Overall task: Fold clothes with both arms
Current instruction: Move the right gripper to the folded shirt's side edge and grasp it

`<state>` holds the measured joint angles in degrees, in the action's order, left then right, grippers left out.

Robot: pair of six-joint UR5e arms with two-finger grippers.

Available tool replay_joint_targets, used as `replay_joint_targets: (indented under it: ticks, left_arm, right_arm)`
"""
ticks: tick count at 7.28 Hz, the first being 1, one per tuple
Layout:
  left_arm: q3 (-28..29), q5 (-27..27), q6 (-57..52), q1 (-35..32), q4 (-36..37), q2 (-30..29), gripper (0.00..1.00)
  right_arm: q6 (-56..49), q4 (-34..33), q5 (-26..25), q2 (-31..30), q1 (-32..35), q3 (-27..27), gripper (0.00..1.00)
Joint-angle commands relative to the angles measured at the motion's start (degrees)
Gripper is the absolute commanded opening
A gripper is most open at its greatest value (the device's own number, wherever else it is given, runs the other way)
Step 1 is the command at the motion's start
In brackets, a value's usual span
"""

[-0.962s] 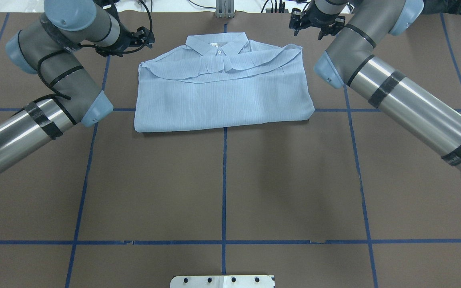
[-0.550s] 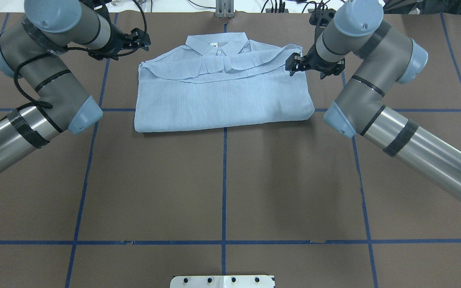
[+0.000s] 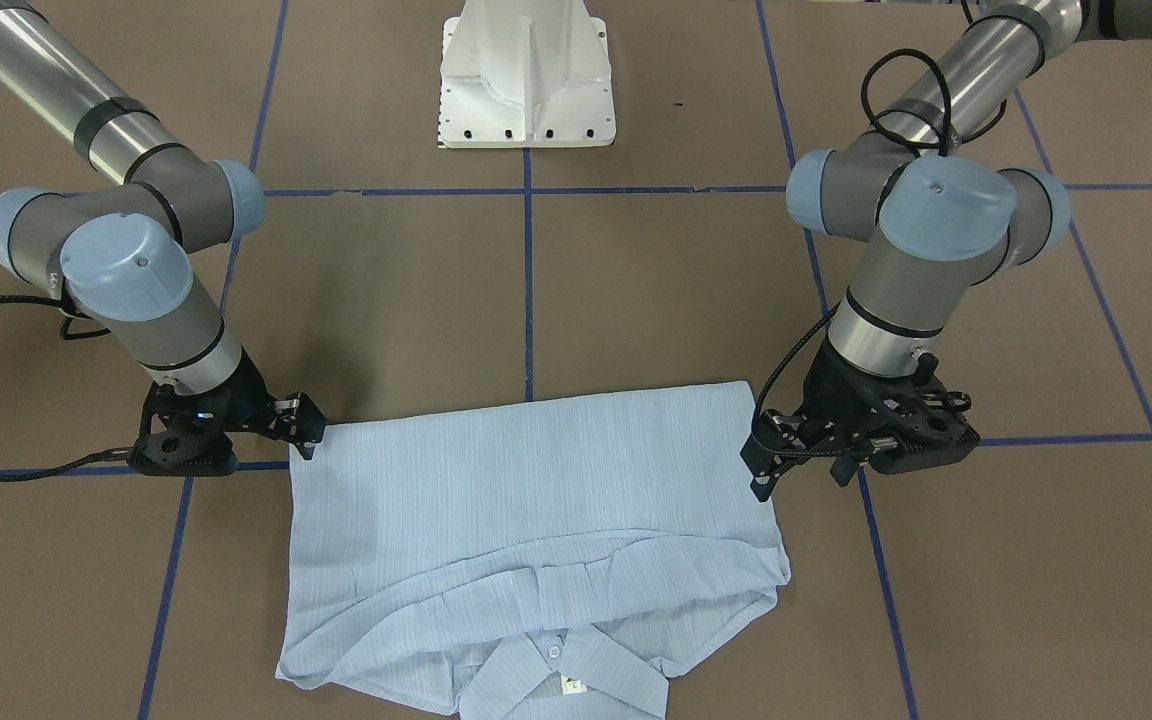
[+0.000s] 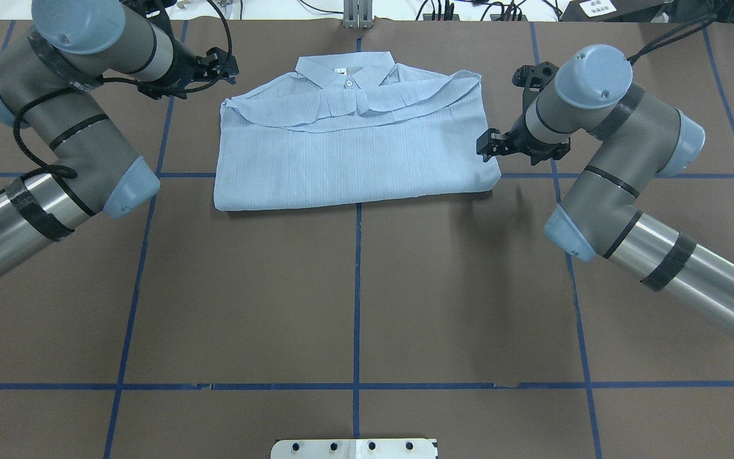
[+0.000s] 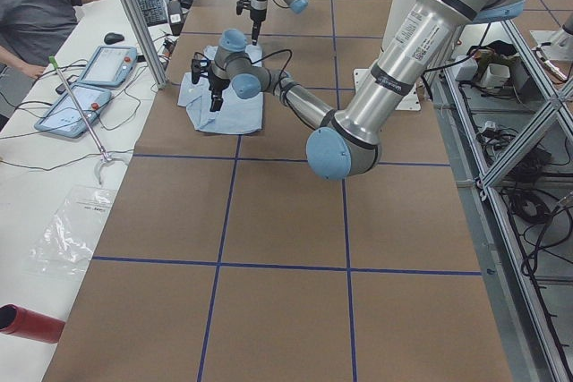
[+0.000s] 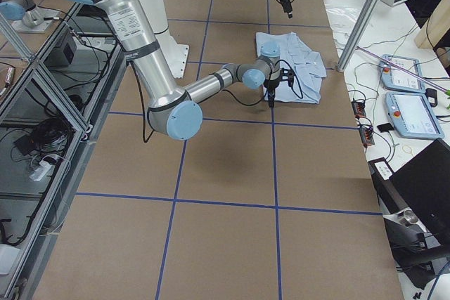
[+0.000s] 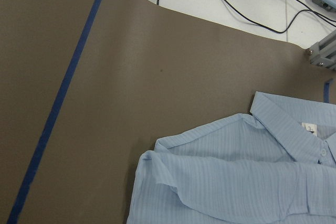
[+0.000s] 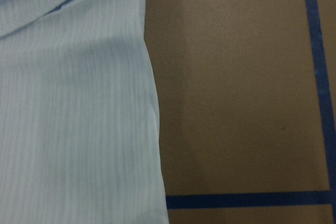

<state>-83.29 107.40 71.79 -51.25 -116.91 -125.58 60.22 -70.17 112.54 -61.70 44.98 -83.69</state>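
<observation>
Shirt [image 4: 354, 153] lies part-folded and flat on the desk [image 4: 354, 306], upper centre of the overhead frame, collar [image 4: 348, 70] at the top edge. It looks thin, light and limp, so expect it to drape and the layers to slip. Pinch every layer at the side edges and lift both sides level. Right claw [image 4: 488, 145]: open, empty, just beside the right edge. Left claw [image 4: 220, 64]: open, empty, near the upper-left corner, not touching.
</observation>
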Motion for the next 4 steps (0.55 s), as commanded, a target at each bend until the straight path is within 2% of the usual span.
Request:
replay_joint_targets:
  ticks: [1,3,4]
  left_arm:
    - [-0.03,0.0,-0.07,0.01,0.01,0.07,1.0]
    - [-0.03,0.0,-0.07,0.01,0.01,-0.02,1.0]
    - [-0.03,0.0,-0.07,0.01,0.1,0.07,1.0]
  right_arm:
    - [-0.11,0.03,-0.3,0.35,-1.56,0.28,0.91]
    - [-0.19,0.03,-0.04,0.44,-1.56,0.19,0.41]
    - [-0.28,0.03,-0.13,0.53,-1.48,0.19,0.36]
